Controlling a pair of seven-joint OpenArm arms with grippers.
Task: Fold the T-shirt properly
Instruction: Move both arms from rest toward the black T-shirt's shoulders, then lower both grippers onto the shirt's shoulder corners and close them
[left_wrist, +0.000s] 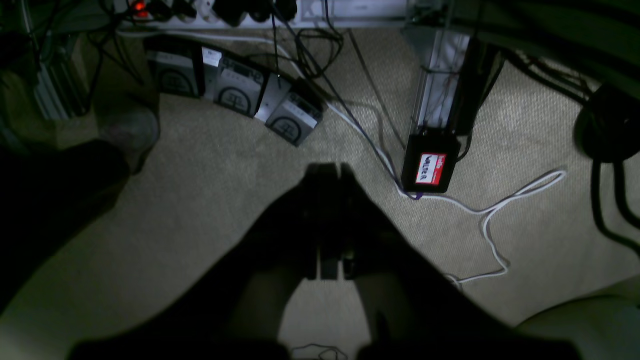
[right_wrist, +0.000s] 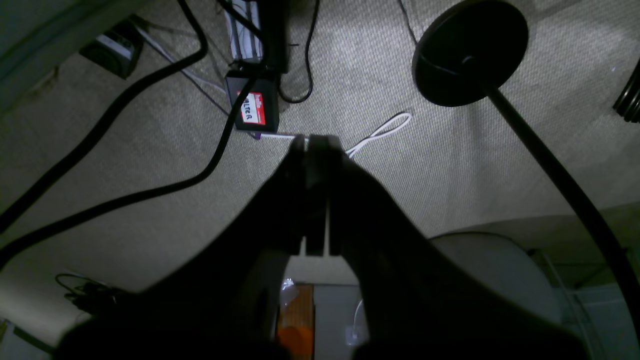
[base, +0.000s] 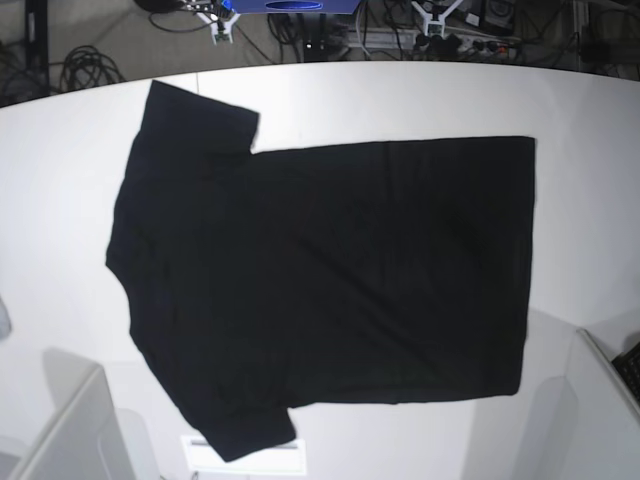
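Left wrist view: the left arm's dark fingers are pressed together with nothing between them, pointing down at a beige woven carpet floor. On that floor lie a small black box with a red and white label, a thin white cable looping beside it, and a row of grey and black power units farther off. A white power strip with a lit red switch runs along the top edge.

Right wrist view: the right arm's dark fingers are likewise closed on nothing, tips touching, over the same carpet. The labelled black box sits just beyond the tips. A round black stand base with a black pole stands to the right, and thick black cables cross the left side.

Base view: the large black short-sleeved cloth T-shirt lies spread flat on the white table, plain side up. Its sleeves point toward the far and near edges on the left, its straight hem on the right. The tips of both arms appear at the top edge of this view.
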